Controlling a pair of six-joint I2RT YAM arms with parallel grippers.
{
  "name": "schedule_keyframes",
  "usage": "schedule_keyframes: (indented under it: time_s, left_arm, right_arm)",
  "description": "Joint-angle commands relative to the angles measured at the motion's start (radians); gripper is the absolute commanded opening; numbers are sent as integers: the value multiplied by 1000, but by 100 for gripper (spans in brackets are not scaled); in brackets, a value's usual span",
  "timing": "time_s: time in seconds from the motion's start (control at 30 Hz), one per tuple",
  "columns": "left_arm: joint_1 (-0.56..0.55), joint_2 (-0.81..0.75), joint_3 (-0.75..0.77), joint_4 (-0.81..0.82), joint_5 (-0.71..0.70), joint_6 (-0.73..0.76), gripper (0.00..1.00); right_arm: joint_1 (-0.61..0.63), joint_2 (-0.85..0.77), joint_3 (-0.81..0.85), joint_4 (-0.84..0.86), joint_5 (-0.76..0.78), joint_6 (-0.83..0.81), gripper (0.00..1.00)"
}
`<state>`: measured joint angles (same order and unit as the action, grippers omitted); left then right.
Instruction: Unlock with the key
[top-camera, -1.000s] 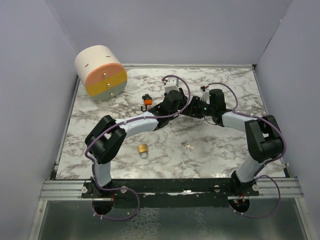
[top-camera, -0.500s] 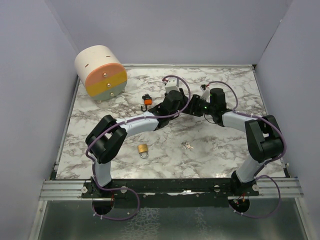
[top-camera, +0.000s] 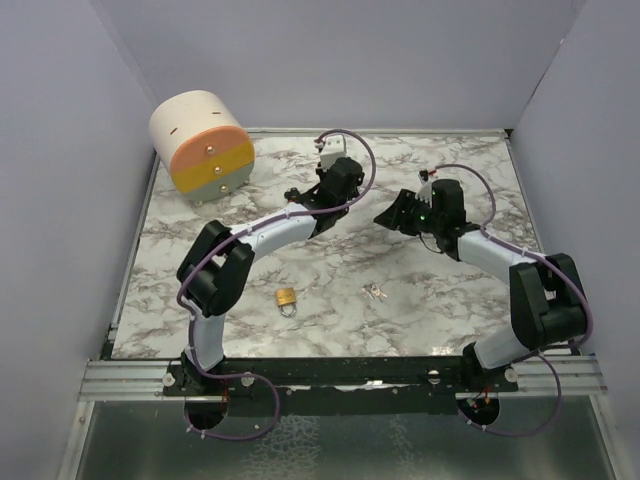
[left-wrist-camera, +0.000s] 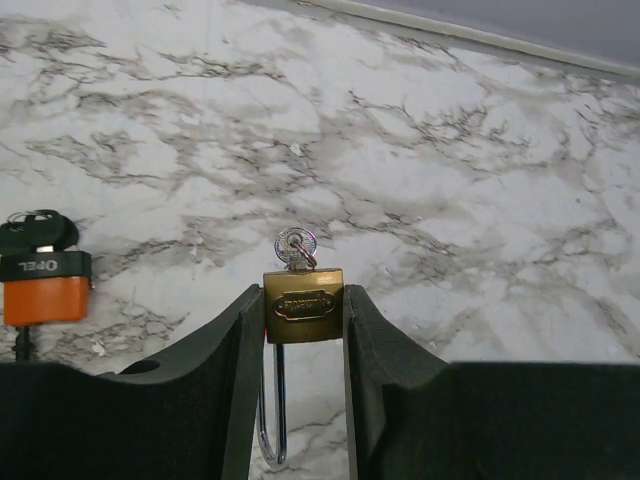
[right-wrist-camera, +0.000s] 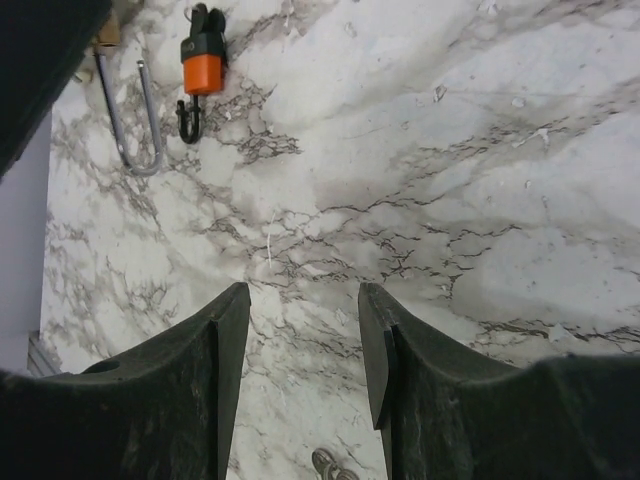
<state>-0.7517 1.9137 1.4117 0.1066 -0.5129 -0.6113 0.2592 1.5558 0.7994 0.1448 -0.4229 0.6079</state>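
Brass padlock is clamped at its body between the 2 fingers of the left gripper, which is clenched on it. The lock is held above the marble table, toward the far middle of the surface. A silver key with a small ring is seated in the end of the body that faces away from the wrist camera. The shackle points back toward the wrist. In the right wrist view, 1 leg appears to end clear of the body, but this cannot be confirmed, since most of the body is hidden by the left gripper.

An orange padlock with a black top is seen lying flat on the table just beside the left gripper, not touching it.

The right gripper is released, its jaws spread with nothing between them. It is held over bare marble, to the right of the left gripper and apart from it, and is aimed toward the held lock.

A 2nd brass padlock is noted lying on the near part of the table, with loose keys to its right and apart from it. A cream cylinder with an orange and yellow face is noted at the far left corner.
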Motion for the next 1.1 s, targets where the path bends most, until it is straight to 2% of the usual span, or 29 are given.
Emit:
schedule_keyframes:
  time_s: [0.0,0.17,0.63,1.07]
  left_arm:
    - [13,78,88,-161,-144,28,0]
    - [31,201,221,-302,-214,48,0]
    - [76,377,325,-304,-242,149,0]
    - [103,403,316,-282,-122,162,2]
  right_arm:
    - [-14,-97,-12,-6,81,-39,48]
    - [-17,-166,-14,-21,85,-54,49]
    - [-21,-194,-5,-31,71,-69,48]
    - [-23,-168,-5,-17,51,-65,48]
